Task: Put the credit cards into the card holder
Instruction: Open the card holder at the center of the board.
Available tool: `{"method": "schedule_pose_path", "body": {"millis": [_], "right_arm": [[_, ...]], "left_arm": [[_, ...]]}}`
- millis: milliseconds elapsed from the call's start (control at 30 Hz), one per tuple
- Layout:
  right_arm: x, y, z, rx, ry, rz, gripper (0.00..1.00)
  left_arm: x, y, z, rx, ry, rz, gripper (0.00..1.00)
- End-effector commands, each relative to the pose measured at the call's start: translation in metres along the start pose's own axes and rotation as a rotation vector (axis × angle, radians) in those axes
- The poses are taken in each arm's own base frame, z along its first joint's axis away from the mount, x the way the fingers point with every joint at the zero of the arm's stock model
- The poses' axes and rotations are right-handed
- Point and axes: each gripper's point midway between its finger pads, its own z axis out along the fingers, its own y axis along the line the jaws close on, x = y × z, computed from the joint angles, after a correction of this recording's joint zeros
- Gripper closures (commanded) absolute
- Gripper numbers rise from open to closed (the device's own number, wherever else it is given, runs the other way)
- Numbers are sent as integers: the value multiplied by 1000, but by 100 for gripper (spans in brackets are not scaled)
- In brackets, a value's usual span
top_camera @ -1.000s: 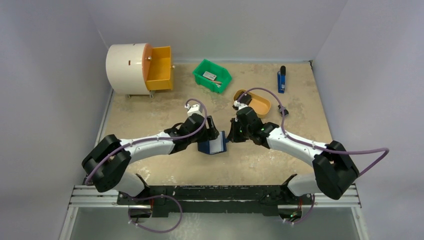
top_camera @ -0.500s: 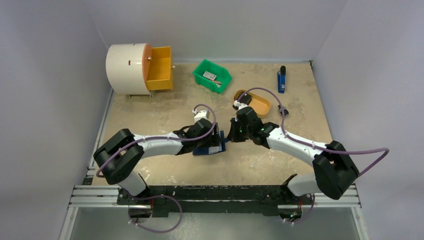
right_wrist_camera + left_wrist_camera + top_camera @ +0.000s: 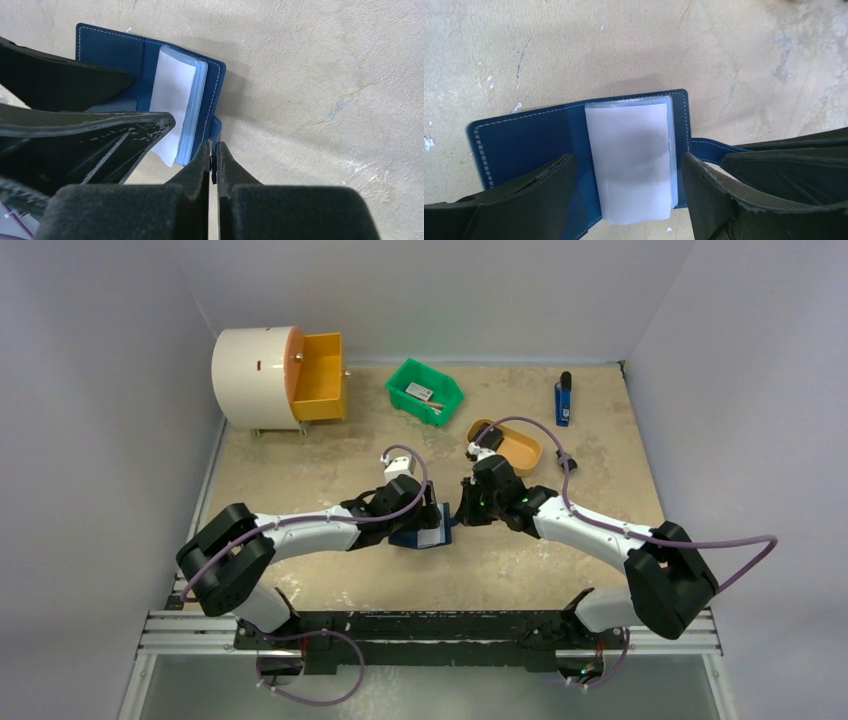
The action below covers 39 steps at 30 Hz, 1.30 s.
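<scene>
Card holder (image 3: 420,536) is open, its strap side held up off the table (image 3: 574,50), directly beneath the left gripper and just ahead of the right gripper's tips.

Left gripper (image 3: 629,165): jaws spread wide, holding nothing. One finger hangs over the bare navy inner panel. The other hangs past the far edge of the clear sleeve stack (image 3: 624,125), so the stack sits between the fingers. Cannot tell whether either finger touches the leather. Judgement: this straddle is there to keep the cover splayed and the sleeves reachable.

Sleeve stack: curls up off the spine, top sleeve pale. No card is visible in it.

Right gripper (image 3: 212,146): jaws pressed together, with the holder's strap tab (image 3: 216,125) running into the tips. It appears pinched there. Judgement: the pinch anchors the holder against sliding while the other arm works on it.

No card is in either gripper. A pale flat item lies in the green bin (image 3: 425,390), well beyond both grippers; it is too small to identify. Judgement: insertion has not yet started, and the holder is only being prepared.
</scene>
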Motion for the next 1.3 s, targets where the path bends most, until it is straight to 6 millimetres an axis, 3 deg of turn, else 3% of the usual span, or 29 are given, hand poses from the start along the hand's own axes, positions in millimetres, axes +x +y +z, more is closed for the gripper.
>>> {"method": "schedule_pose_path", "body": {"millis": [0, 533, 800, 1033, 1267], "right_arm": [[-9, 4, -4, -18, -43, 2, 100], [-10, 6, -4, -26, -41, 5, 100], [-9, 6, -4, -25, -41, 3, 100], [-8, 5, -4, -23, -40, 2, 100], [-6, 3, -4, -22, -37, 5, 100]], "left_arm": [[-22, -13, -14, 39, -73, -14, 23], [-2, -7, 7, 7, 4, 50, 24], [-5, -5, 6, -4, -14, 49, 31], [5, 15, 9, -85, 15, 76, 44], [1, 25, 3, -118, -13, 80, 64]]}}
